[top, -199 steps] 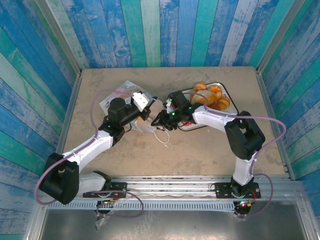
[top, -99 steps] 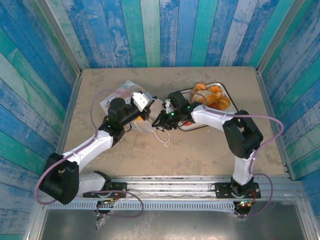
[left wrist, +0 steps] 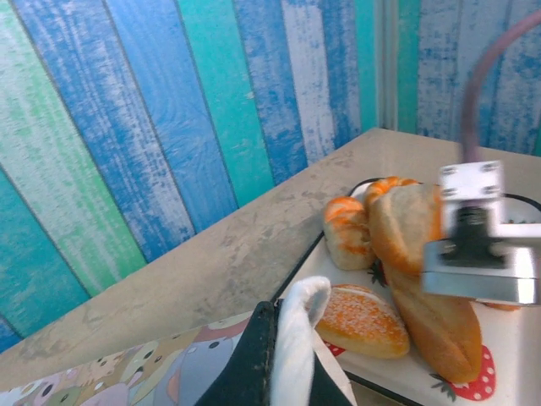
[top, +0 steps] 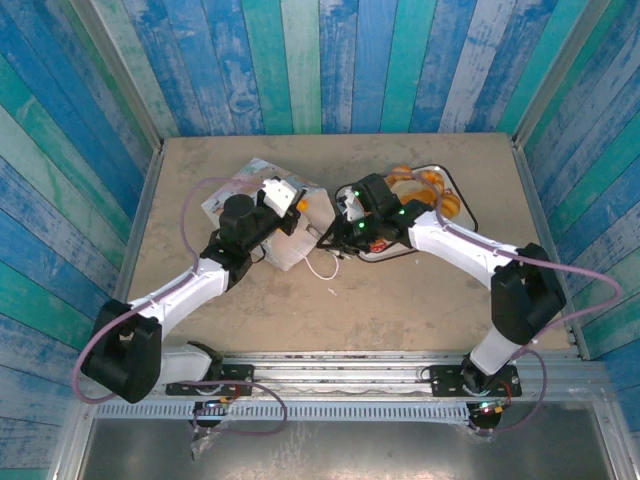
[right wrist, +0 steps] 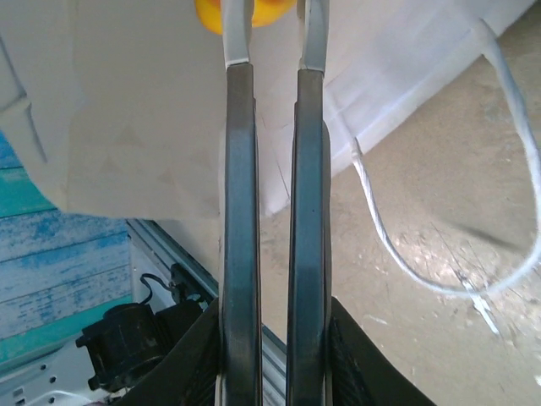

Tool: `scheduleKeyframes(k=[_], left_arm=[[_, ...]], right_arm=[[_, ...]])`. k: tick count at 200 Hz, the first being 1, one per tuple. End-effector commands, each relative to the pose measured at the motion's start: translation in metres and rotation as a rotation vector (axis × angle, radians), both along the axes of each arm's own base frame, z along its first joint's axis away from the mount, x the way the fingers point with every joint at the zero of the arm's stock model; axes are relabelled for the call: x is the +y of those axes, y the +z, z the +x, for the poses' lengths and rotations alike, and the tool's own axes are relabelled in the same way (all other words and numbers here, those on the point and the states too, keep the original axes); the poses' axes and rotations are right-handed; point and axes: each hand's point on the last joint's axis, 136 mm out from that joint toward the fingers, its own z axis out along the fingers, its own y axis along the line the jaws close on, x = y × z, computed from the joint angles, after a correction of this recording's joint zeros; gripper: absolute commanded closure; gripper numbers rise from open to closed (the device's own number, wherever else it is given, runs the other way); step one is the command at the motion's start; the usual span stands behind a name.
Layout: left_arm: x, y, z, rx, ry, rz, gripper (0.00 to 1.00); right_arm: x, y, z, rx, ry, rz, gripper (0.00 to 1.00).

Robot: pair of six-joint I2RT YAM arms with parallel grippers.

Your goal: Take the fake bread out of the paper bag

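Observation:
The white paper bag lies on its side at mid-table with its mouth toward the right. My left gripper is shut on the bag's upper edge; in the left wrist view the white paper is pinched between its black fingers. My right gripper is at the bag's mouth. In the right wrist view the metal tongs it holds run up alongside the bag wall and are shut on an orange piece of fake bread at the frame's top. More fake bread lies on the tray.
A white strawberry-printed tray right of the bag holds a croissant, a long loaf and other pieces. The bag has a cartoon print. The bag's loose cord handle trails on the table in front.
My right gripper has closed at the bag's mouth, and its arm's elbow has swung out to the right. The left gripper still holds the bag's edge.

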Motion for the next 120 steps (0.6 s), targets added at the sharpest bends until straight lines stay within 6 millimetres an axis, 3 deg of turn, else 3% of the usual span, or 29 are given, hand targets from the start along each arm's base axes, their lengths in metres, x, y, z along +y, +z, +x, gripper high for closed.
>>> scheduleKeyframes(k=[1,71,120], left_arm=[[0.006,0.007,0.017,0.012,0.084,-0.027,1.0],[0.017,-0.002,0.037,0.066,0.198,-0.042,1.0],[0.019,0.004,0.032,0.042,0.196,-0.045,1.0]], right_arm=[[-0.018,0.005,-0.011,-0.035,0.009,-0.046,0.8],[-0.068,0.035,-0.041,-0.101,-0.067,-0.102,0.8],[-0.119,0.034,-0.068,-0.058,-0.172,-0.152,0.79]])
